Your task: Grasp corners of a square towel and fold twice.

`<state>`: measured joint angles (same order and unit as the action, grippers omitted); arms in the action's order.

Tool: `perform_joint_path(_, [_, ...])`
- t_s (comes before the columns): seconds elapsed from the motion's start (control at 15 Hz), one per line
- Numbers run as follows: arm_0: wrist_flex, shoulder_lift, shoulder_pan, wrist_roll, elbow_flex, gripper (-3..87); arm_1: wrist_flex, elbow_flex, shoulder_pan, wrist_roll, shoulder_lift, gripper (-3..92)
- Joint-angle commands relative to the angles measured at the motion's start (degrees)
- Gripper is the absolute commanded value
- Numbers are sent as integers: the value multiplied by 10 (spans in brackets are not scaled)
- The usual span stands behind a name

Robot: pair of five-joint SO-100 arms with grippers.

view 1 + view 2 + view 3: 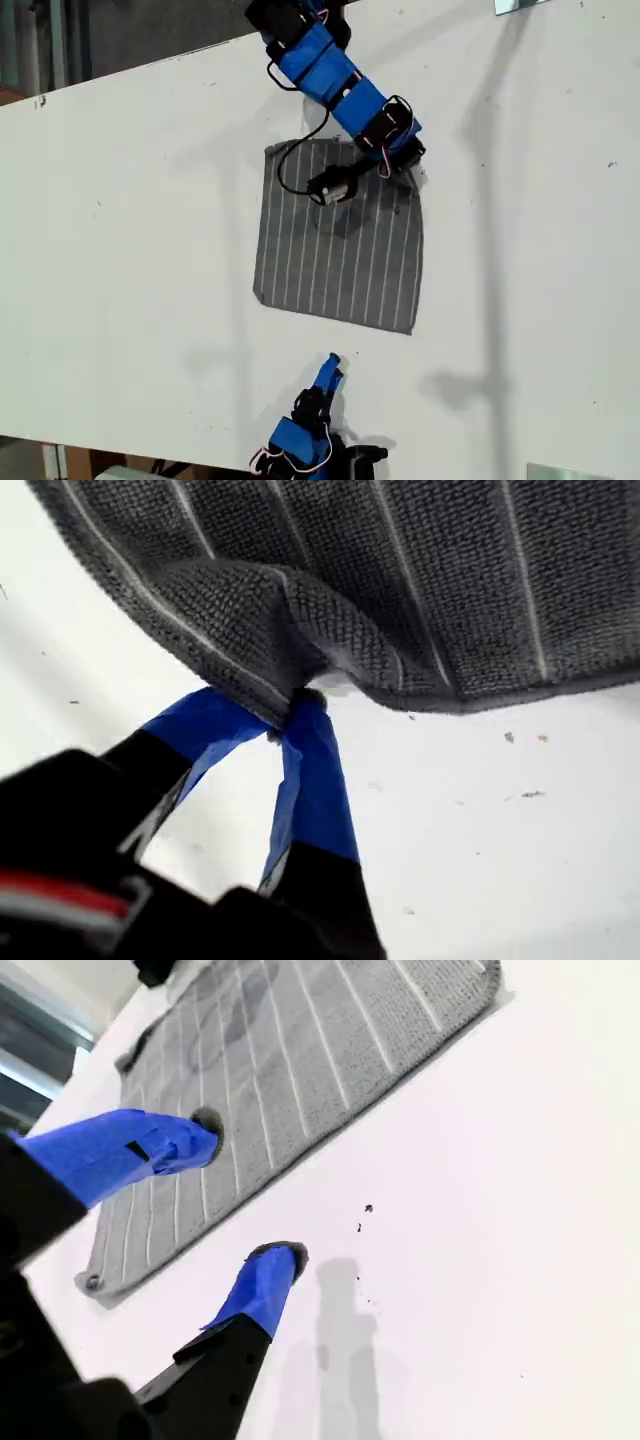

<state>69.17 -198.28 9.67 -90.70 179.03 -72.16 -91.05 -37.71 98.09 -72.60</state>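
The towel (340, 240) lies flat and unfolded on the white table (130, 220), near the middle of the exterior view. My first gripper (290, 715) has its blue jaws pressed together on the towel's edge, and the cloth bunches up into a small ridge right where they bite. In the exterior view this is the arm reaching in from the top, its tip over the towel's upper right corner (410, 175). My second gripper (250, 1200) hangs spread and empty over bare table, just short of the towel's near edge; in the exterior view it sits at the bottom.

I judge the first fold has not begun: one grasp is made, the other is still wanted. Next, my second gripper needs to reach a corner, probably the one at lower left (262, 296) in the exterior view, and close on it so both lift together.

The first arm's body and its cable cover the pinched spot in the exterior view, so I cannot tell whether I hold the very tip or the hem beside it.
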Motion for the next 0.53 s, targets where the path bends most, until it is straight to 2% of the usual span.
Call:
perform_joint_path(0.0, [-22, -4, 11, -14, 3, 211, -65, 62, -17, 18, -18, -1])
perform_joint_path(0.13, [-58, -4, 39, -63, 2, 206, -75, 61, -21, 22, -24, -1])
perform_joint_path(0.27, [-129, 13, 98, -129, 1, 213, -69, 60, -18, 18, -18, -1])
perform_joint_path(0.4, [-255, 169, 114, -130, -36, 209, -58, 54, -12, 15, -11, -1])
perform_joint_path(0.47, [-252, 314, 112, -128, -121, 211, -57, 54, -10, 12, -10, -1])
